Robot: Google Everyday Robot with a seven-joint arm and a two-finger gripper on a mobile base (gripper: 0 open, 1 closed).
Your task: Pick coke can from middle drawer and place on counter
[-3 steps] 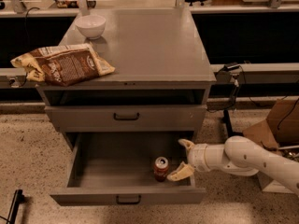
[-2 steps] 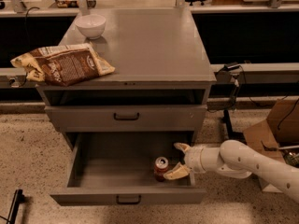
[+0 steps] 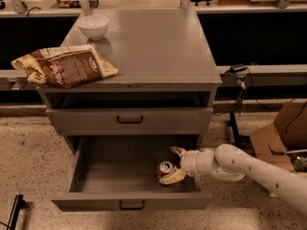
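Gripper (image 3: pixel 167 165) nearer coke can (image 3: pixel 165 167) in middle drawer (image 3: pixel 96 202), over speckled floor (image 3: pixel 29 162)

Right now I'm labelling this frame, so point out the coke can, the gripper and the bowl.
coke can (image 3: pixel 165 169): camera view, its red side.
gripper (image 3: pixel 169 165): camera view, midway between its open fingers, around the can in the drawer (image 3: pixel 115 174).
bowl (image 3: pixel 93 27): camera view, its white outer wall.
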